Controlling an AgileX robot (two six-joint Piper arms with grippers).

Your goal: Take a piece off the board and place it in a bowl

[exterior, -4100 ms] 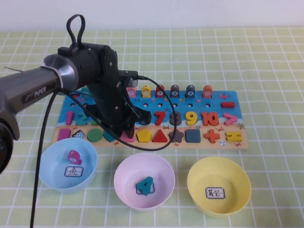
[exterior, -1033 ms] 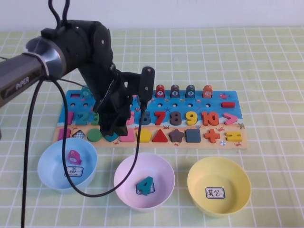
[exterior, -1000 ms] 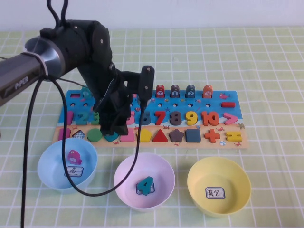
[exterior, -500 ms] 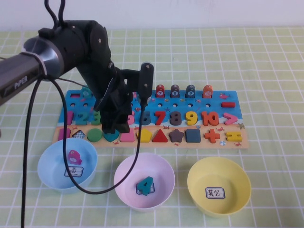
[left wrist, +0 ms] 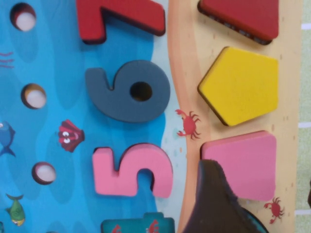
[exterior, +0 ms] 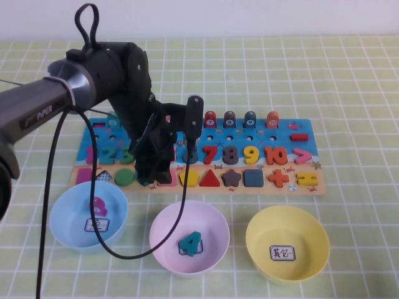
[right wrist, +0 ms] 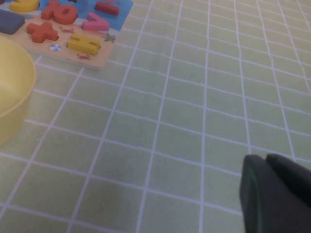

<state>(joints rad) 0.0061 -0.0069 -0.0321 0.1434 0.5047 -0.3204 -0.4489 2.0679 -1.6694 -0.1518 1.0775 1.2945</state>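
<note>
Left gripper (exterior: 151,177) down over pink piece (left wrist: 245,162) on board (exterior: 293,187), partly hiding it; grip indiscernible. Right gripper (right wrist: 277,194) parked off-board, mostly cropped.

The pink trapezoid piece (left wrist: 243,162) lies flat in its slot on the tan lower strip of the wooden puzzle board (exterior: 293,190), just beside the yellow pentagon — a dark fingertip of the left gripper (exterior: 154,176) overlaps its edge. The right gripper (right wrist: 272,194) sits off the board over the green checked cloth. The yellow bowl (exterior: 315,240) — round, white label inside — stands upright near the board's front edge, holding nothing.
</note>
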